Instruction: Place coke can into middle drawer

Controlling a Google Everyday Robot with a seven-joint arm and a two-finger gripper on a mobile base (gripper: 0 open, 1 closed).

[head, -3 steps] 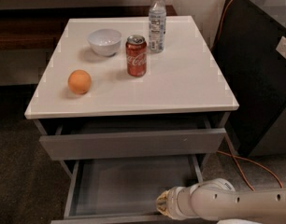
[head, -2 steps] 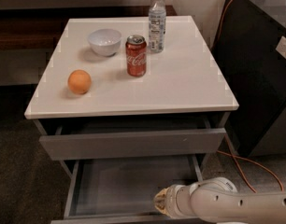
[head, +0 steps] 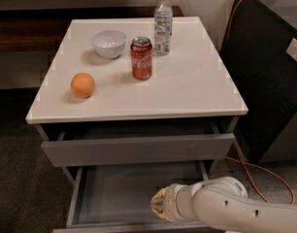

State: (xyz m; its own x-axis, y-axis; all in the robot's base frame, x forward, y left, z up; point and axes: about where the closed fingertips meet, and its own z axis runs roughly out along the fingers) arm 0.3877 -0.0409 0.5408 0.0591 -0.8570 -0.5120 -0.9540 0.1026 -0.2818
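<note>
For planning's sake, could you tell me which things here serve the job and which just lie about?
Job: coke can on the cabinet top; open middle drawer; gripper low over its front.
Lying about: orange, white bowl, water bottle.

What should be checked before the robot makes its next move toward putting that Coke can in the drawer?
1. Middle drawer pulled out, grey inside showing: ok.
2. Coke can standing upright on the white top: ok.
3. Space around the can: the water bottle stands just behind it to the right and the bowl to its left, neither touching it: ok.
4. Gripper at the can: not ok. It is low over the front of the middle drawer, far from the can.
5. Top drawer sits slightly out, over the back of the middle drawer; the front part is open from above: ok.
</note>
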